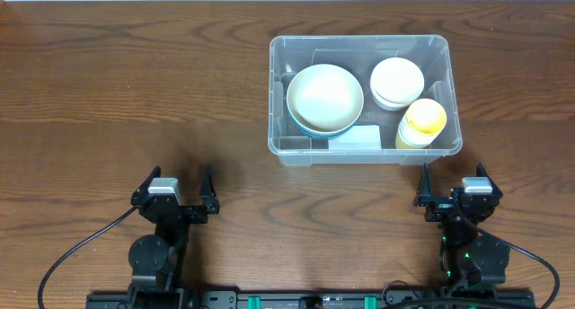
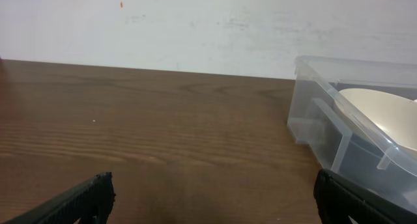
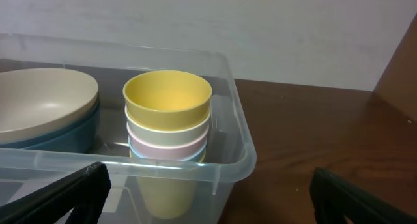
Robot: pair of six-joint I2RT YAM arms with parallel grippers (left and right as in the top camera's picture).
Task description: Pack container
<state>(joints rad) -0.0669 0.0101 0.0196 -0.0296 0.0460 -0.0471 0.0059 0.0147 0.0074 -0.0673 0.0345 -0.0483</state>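
The clear plastic container (image 1: 365, 145) stands on the wooden table, right of centre. Inside it are a cream bowl nested in a blue one (image 1: 324, 98), a stack of white plates (image 1: 397, 82) and a stack of cups with a yellow one on top (image 1: 421, 122). My left gripper (image 1: 176, 194) rests open near the front left, well away from the container (image 2: 326, 129). My right gripper (image 1: 454, 190) is open just in front of the container's right front corner (image 3: 238, 162), with the yellow cup stack (image 3: 168, 123) right ahead. Neither gripper holds anything.
Bare wooden tabletop (image 1: 135, 93) spreads left of the container. A white wall (image 2: 195, 22) runs behind the table's far edge. Black cables (image 1: 72, 255) trail from the arm bases at the front.
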